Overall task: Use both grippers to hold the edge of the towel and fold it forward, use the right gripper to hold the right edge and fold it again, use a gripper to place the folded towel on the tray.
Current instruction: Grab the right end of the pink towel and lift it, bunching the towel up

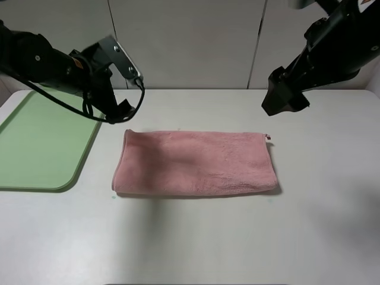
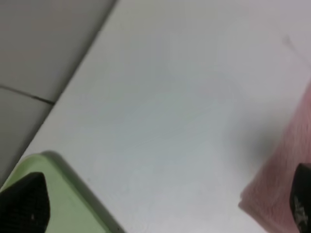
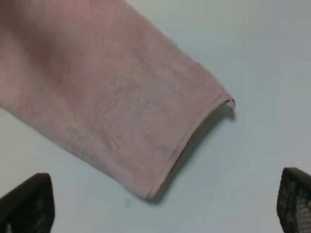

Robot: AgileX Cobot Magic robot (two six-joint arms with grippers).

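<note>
- The bare front of the white table (image 1: pixel 190 249) lies nearest the high camera. Just beyond it, the pink towel (image 1: pixel 195 163) rests flat at mid-table as a long strip running left to right.
- The hem (image 3: pixel 187 141) at its right end shows doubled layers in the right wrist view, so the first forward fold looks done.
- The right gripper (image 1: pixel 284 102) hangs above the table just beyond the towel's far right corner, jaws spread wide and empty. That spot seems chosen for dropping onto the right edge for the second fold.
- The left gripper (image 1: pixel 120 111) hovers off the cloth, between its far left corner and the tray. Its jaws are also spread and hold nothing, likely keeping clear.
- The light green tray (image 1: pixel 41 148) sits at the left, apart from the towel. Nothing lies in its visible part, though the left arm hides its far corner.
</note>
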